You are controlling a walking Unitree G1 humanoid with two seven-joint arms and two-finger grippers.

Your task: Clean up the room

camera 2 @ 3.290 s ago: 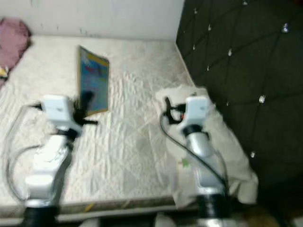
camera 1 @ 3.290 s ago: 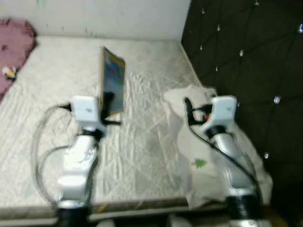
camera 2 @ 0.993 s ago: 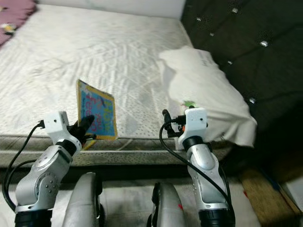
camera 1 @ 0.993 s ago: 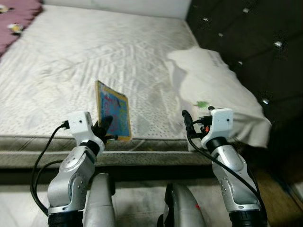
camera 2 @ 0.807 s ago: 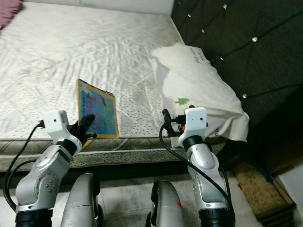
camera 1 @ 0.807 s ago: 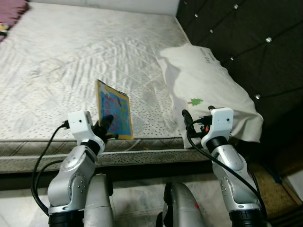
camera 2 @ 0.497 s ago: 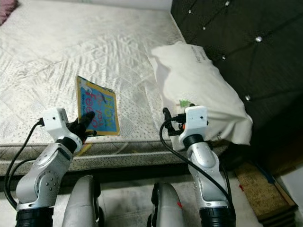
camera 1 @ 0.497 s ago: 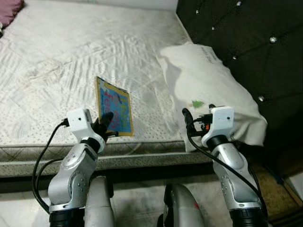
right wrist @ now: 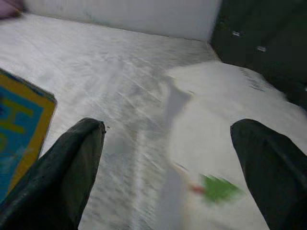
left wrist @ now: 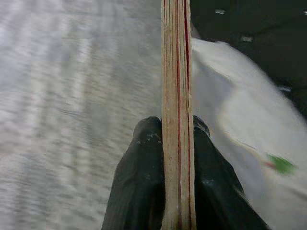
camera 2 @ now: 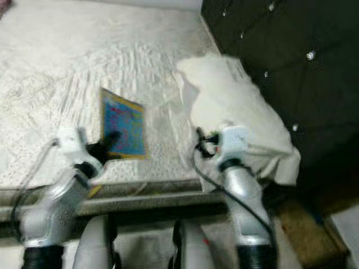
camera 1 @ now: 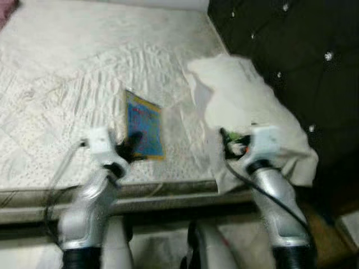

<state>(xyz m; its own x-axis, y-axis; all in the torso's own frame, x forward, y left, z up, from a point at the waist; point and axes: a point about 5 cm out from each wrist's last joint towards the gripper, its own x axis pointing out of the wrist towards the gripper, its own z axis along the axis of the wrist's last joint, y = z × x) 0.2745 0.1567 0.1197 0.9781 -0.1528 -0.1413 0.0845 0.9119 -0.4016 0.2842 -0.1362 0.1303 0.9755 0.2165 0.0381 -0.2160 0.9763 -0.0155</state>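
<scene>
A thin picture book (camera 1: 145,124) with a blue cover and yellow border stands upright in my left gripper (camera 1: 132,142), above the near edge of the white quilted mattress (camera 1: 67,95). In the left wrist view both black fingers (left wrist: 144,177) clamp the book's page edge (left wrist: 176,96). My right gripper (right wrist: 168,167) is open, held over the near end of a white pillow (camera 1: 247,106) with a small green tree print (right wrist: 218,188). The head views are blurred.
A dark tufted headboard (camera 1: 291,50) with shiny studs rises on the right behind the pillow. The mattress edge (camera 1: 162,188) runs just before my arms, with my grey legs (camera 2: 95,241) and pale floor below it.
The camera has shifted and the picture has gone blurry. The book sits slightly higher and further right in the view, still clamped in my left gripper. The right gripper stays open.
</scene>
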